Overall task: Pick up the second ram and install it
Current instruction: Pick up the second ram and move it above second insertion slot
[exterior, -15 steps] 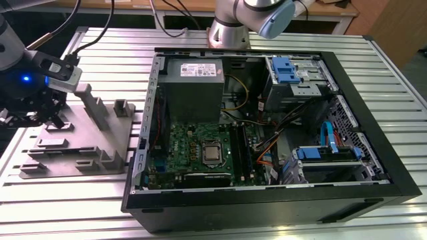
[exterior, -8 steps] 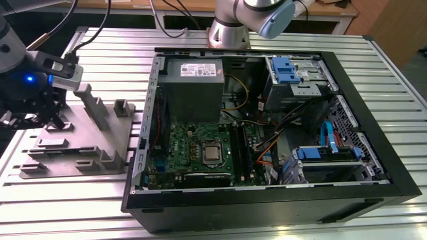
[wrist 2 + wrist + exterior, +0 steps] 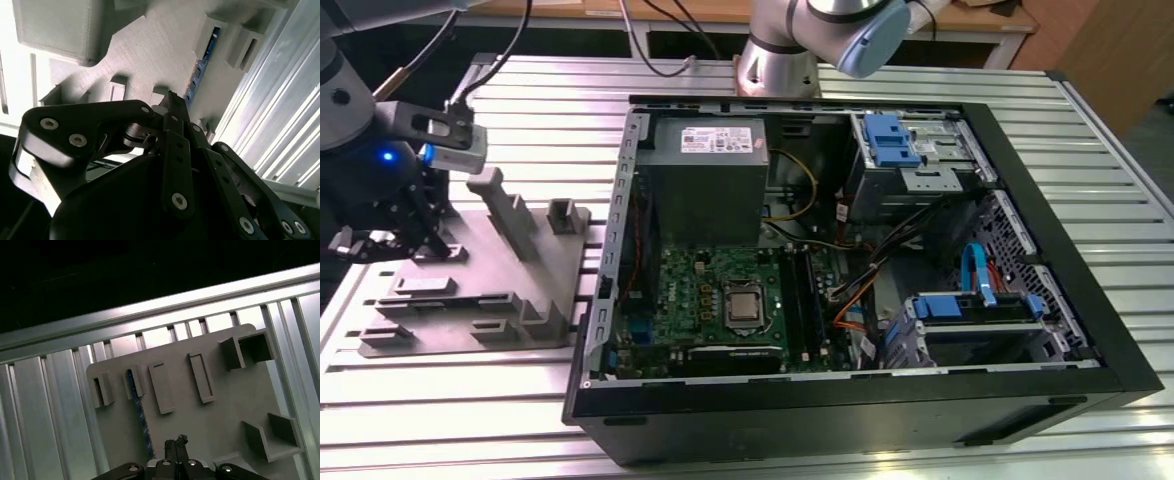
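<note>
A slotted grey holder plate lies on the ribbed metal table. A thin blue ram stands on edge in one slot. The dark gripper hangs just beside it, tips together.

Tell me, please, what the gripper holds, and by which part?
Nothing, it seems: the gripper hovers shut beside the RAM stick, which stands slotted in the grey holder.

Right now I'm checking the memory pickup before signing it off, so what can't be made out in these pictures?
Memory stick: in the first wrist view one end is hidden behind the claw.
Gray holder: in the exterior view the arm covers part of it.
Circuit board: in the exterior view its memory slots are too small to tell whether a stick is seated.
</note>
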Available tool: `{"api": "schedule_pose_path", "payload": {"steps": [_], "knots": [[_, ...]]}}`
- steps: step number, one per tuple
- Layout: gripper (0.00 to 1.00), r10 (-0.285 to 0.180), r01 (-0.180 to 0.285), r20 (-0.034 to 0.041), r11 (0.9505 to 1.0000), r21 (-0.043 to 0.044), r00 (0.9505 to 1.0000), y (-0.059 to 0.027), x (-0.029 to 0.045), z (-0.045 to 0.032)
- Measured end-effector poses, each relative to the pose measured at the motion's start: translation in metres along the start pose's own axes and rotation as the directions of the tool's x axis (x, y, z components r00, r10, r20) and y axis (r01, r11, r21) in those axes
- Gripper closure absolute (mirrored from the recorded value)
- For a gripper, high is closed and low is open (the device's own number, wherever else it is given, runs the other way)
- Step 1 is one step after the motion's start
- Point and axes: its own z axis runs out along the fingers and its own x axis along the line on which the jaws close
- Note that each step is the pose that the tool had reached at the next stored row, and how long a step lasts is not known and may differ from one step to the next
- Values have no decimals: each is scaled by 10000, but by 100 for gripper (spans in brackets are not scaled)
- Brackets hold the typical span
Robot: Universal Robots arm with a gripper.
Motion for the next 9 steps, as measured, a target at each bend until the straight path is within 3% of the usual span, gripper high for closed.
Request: {"api": "schedule_pose_path", "payload": {"steps": [4, 9], "knots": [[90, -735, 735, -36, 9973, -19, 9973, -1, 0, 17], [90, -1564, 1563, -84, 9877, -44, 9877, -1, 1, 34]]}}
